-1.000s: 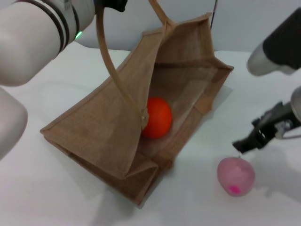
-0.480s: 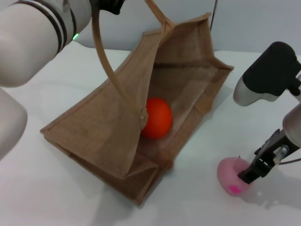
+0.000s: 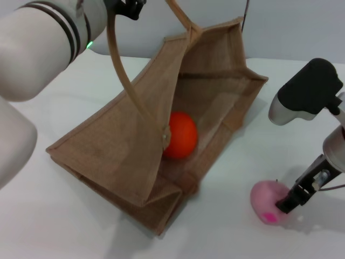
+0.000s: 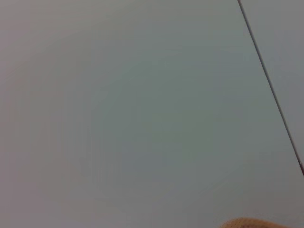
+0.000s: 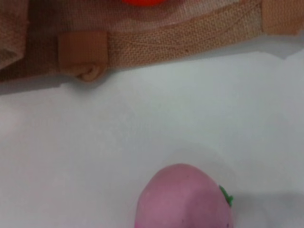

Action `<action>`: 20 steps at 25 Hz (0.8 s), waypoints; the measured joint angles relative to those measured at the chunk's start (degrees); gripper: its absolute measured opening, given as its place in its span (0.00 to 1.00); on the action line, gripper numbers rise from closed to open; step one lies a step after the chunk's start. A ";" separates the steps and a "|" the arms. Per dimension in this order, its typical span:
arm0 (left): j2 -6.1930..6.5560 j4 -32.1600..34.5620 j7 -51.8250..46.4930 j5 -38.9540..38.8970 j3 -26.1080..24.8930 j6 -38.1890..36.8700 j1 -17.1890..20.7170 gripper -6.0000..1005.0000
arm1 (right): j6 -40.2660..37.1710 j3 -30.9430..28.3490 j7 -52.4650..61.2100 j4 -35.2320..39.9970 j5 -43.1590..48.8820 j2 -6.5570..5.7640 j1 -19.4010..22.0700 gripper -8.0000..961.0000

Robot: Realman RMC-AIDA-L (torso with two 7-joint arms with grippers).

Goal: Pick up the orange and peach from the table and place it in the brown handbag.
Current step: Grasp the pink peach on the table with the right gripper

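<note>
Head view: brown handbag (image 3: 140, 145) tipped on table (image 3: 54, 226), mouth toward right, orange (image 3: 180, 135) inside. Peach (image 3: 268, 204) outside, beside right gripper (image 3: 285, 205); left gripper (image 3: 126, 6) pinching handle.

Left end effector (image 3: 125, 6) raised high; right end effector (image 3: 287, 204) lowered, angled down.

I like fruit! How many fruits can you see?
2. The orange lies inside the brown handbag. The peach sits on the table, beside the right gripper. None seems hidden.
</note>
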State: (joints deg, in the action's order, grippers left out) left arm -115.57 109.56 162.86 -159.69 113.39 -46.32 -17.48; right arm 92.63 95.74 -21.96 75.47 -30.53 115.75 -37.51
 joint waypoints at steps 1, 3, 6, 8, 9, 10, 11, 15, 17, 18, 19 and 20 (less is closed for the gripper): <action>0.00 -0.12 0.00 0.00 0.00 0.00 -0.14 0.14 | -0.51 -0.01 0.00 -0.53 0.02 0.00 -0.21 0.79; 0.00 -0.59 0.00 -0.14 0.00 0.00 -0.58 0.14 | -1.28 -0.09 0.00 -1.39 0.03 0.00 -0.47 0.79; -0.08 -1.08 0.00 -0.38 0.00 0.00 -1.09 0.14 | -2.84 0.05 -0.01 -2.74 -0.21 0.07 -0.99 0.79; -0.21 -1.24 0.00 -0.44 -0.01 0.00 -1.22 0.14 | -3.85 0.15 -0.02 -4.00 -0.34 0.08 -1.46 0.79; -0.28 -1.28 0.00 -0.46 -0.01 0.00 -1.26 0.14 | -4.26 0.18 -0.02 -4.80 -0.40 0.08 -1.76 0.79; -0.33 -1.28 0.00 -0.47 -0.01 0.00 -1.28 0.14 | -4.54 0.20 -0.03 -5.65 -0.48 0.09 -2.08 0.79; -0.38 -1.28 0.00 -0.47 -0.01 0.00 -1.28 0.14 | -4.79 0.22 -0.03 -6.34 -0.56 0.11 -2.30 0.79; -0.47 -1.36 0.00 -0.50 0.03 0.15 -1.35 0.15 | -6.08 1.41 -0.16 -8.74 -2.72 0.15 -3.01 0.79; -0.47 -1.39 0.00 -0.52 0.05 0.16 -1.38 0.15 | -6.59 2.32 -0.29 -9.78 -4.36 0.16 -3.56 0.79; -0.47 -1.39 0.00 -0.52 0.06 0.16 -1.38 0.15 | -6.76 2.64 -0.39 -10.19 -4.79 0.18 -3.80 0.79; -0.46 -1.39 0.00 -0.53 0.06 0.16 -1.38 0.15 | -6.90 2.88 -0.49 -10.50 -5.06 0.18 -3.97 0.79; -0.46 -1.39 0.00 -0.53 0.07 0.16 -1.38 0.15 | -6.91 3.06 -0.54 -10.60 -5.09 0.17 -4.08 0.79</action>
State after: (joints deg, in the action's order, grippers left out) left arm -116.04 108.17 162.86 -160.22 113.46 -46.17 -18.85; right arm 85.72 98.80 -22.50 64.87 -35.62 115.92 -41.59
